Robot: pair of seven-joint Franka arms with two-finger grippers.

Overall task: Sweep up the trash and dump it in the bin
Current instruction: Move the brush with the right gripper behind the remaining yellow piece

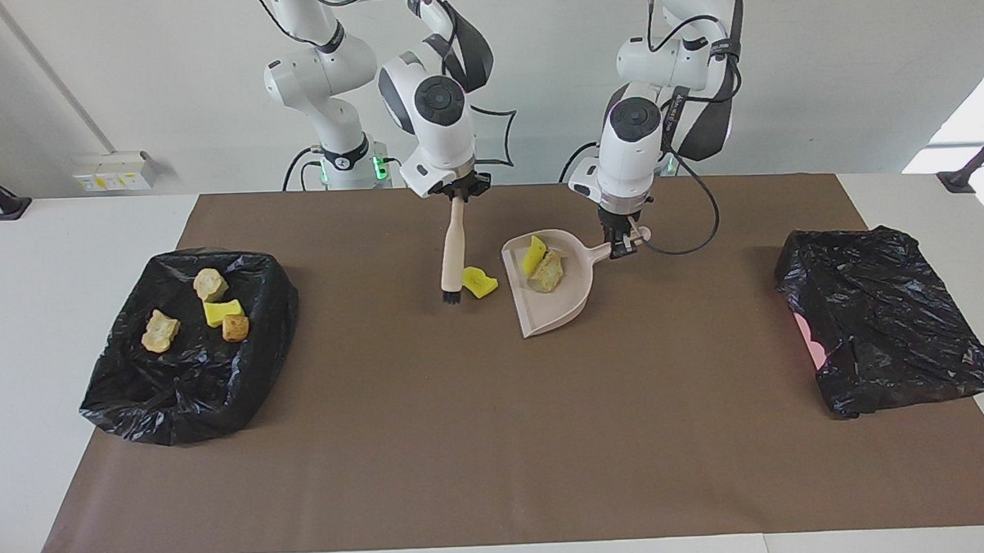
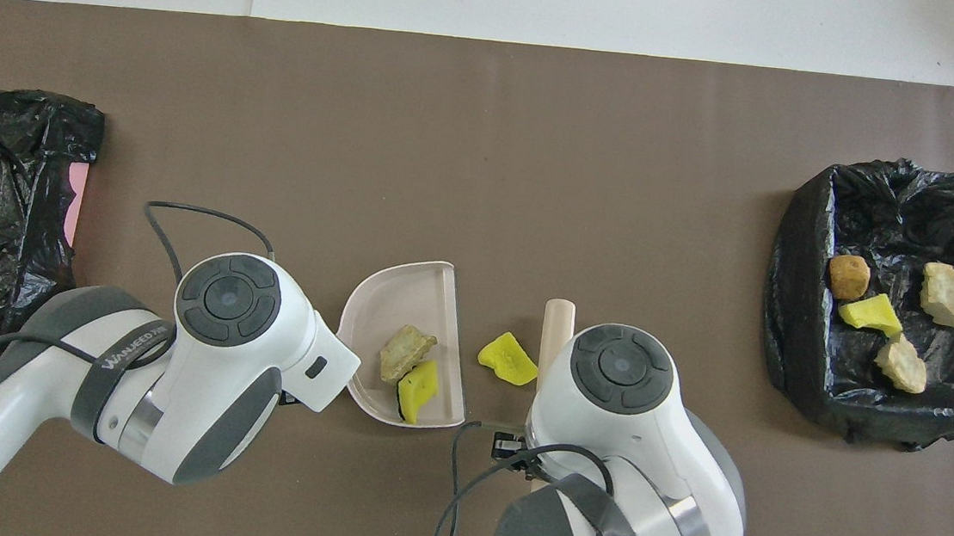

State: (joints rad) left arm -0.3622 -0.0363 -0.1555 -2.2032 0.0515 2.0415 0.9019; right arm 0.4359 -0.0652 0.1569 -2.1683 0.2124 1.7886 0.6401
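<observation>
The right pincer point(image 1: 457, 197) pinches the brush point(image 1: 453, 249), bristles down, beside a loose yellow scrap point(image 1: 480, 282) on the brown mat point(image 1: 432, 426). The left pincer point(image 1: 624, 246) pinches the dustpan point(image 1: 552, 299), mouth toward the scrap.

table point(image 1: 65, 242) | brown mat point(image 1: 432, 442) on it | on mat: two black bags point(image 1: 188, 353) point(image 1: 886, 320), dustpan point(image 1: 554, 303), yellow sponge scrap point(image 1: 480, 283)
</observation>
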